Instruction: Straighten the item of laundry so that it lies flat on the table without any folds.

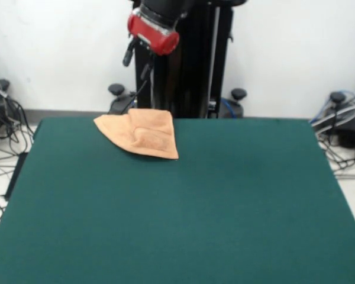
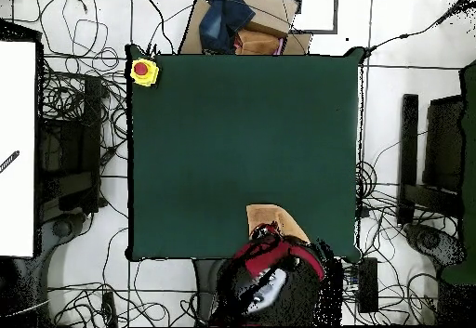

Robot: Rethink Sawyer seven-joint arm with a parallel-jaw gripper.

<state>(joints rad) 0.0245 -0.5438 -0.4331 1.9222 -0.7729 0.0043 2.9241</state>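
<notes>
Green table (image 1: 183,225) (mostly bare), tan towel (image 1: 143,134) bunched, creased, folded over itself, end effector (image 1: 143,71) state unclear

No writing, label or number readable anywhere here, not on the towel (image 1: 141,134), not on the table (image 1: 183,213).

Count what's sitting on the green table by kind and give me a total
Towels: 1, the folded orange-tan towel near the table's edge by the robot
Yellow boxes with a red button: 1, the yellow box at a corner
Total: 2
</notes>
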